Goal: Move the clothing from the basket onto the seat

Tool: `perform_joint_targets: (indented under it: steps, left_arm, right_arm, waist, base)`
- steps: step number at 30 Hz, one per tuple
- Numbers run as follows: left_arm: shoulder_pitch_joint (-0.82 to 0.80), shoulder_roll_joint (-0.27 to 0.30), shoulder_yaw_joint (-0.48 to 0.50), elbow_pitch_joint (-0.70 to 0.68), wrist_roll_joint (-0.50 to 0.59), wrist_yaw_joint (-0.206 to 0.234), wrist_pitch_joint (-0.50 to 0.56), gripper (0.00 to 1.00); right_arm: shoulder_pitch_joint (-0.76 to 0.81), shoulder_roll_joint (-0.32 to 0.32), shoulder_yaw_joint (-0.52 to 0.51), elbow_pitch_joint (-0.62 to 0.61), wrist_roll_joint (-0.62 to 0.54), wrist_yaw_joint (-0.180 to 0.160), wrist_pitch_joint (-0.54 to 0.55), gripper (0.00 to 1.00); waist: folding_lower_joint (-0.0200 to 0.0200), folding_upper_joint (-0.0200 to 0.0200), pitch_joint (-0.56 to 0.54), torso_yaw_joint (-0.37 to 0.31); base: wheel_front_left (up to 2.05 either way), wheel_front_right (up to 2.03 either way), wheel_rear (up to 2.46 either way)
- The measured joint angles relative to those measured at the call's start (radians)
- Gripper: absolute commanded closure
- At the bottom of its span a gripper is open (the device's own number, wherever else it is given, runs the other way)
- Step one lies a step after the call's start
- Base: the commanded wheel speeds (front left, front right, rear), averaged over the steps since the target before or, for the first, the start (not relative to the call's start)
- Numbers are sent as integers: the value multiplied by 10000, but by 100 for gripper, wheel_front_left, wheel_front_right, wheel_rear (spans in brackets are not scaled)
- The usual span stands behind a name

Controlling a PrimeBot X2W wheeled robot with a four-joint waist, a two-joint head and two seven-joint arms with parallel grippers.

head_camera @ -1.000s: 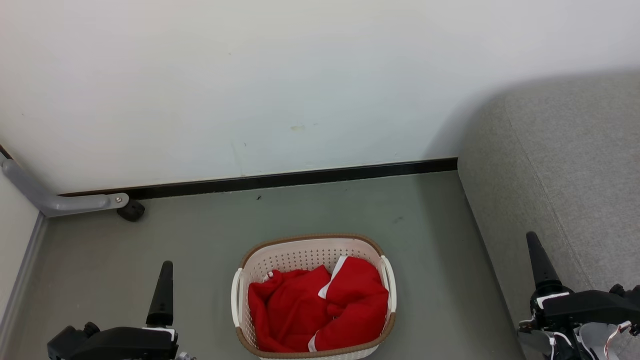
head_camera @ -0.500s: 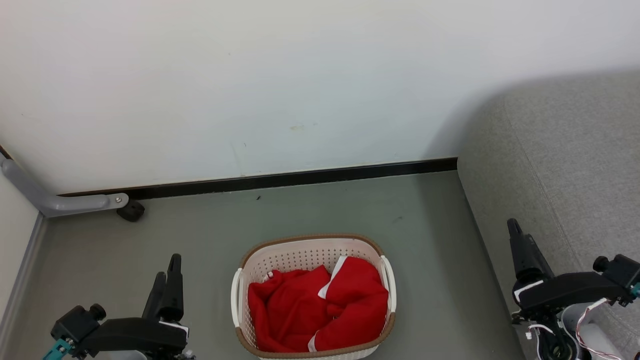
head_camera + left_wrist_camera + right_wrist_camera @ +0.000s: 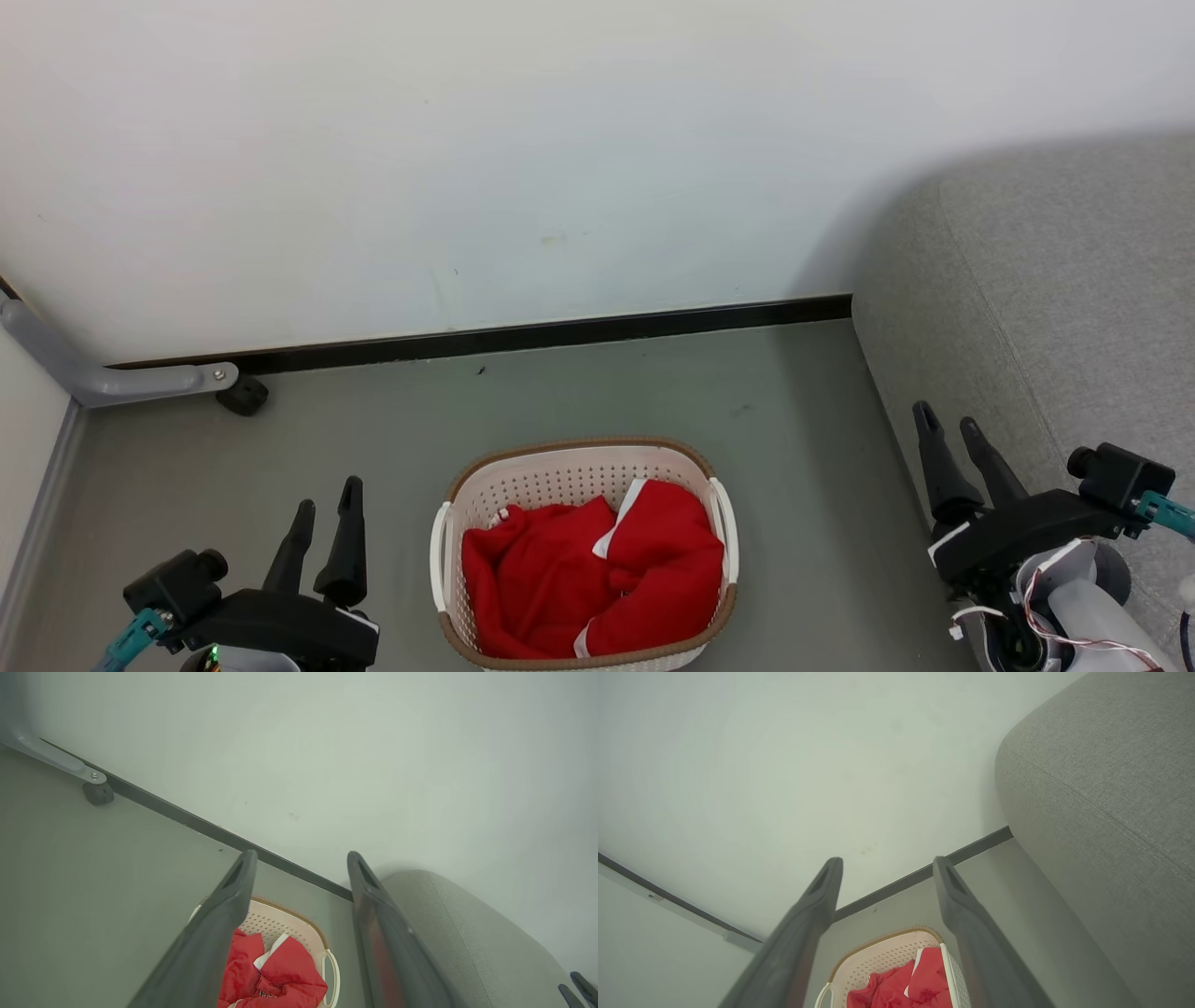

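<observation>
Red clothing point(image 3: 597, 569) with white trim lies bunched inside the cream perforated basket point(image 3: 560, 467) with a brown rim, on the grey floor at bottom centre of the head view. The grey upholstered seat point(image 3: 1074, 308) rises at the right. My left gripper point(image 3: 327, 499) hovers left of the basket, open and empty. My right gripper point(image 3: 948, 420) hovers right of the basket, in front of the seat's side, open and empty. The left wrist view looks between its fingers point(image 3: 233, 905) at the clothing point(image 3: 275, 975) and basket point(image 3: 289, 917). The right wrist view shows the basket point(image 3: 882, 956), clothing point(image 3: 920, 984) and seat point(image 3: 1111, 788).
A white wall point(image 3: 523, 149) with a dark baseboard point(image 3: 523, 336) stands behind the basket. A grey metal bracket with a black foot point(image 3: 243, 397) sits at the far left by the wall. Open grey floor point(image 3: 803, 485) lies between basket and seat.
Both arms have turned and shifted inward toward the basket, so both fingers of each gripper now show spread apart. The basket and clothing have not moved.
</observation>
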Motion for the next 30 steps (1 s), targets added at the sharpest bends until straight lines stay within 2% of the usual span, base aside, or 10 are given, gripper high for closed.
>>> perform_joint_targets:
  steps: [11,23,30]
  left_arm:
    - [-144,163,-368,159,1720,286,-407,0]
    - [-308,326,-660,374,3561,466,-826,0]
    - [-367,447,-748,500,4464,464,-1051,0]
  right_arm:
    - [-402,-282,803,485,-1363,-90,-407,0]
    - [-885,-516,1632,984,-2894,-362,-882,0]
    - [-1290,-683,1910,1289,-3511,-362,-1095,0]
  waist:
    - [0,0,-22,-22]
    - [0,0,-30,-48]
    - [0,0,-31,-61]
  base:
    - [0,0,0]
    - [0,0,0]
    - [0,0,0]
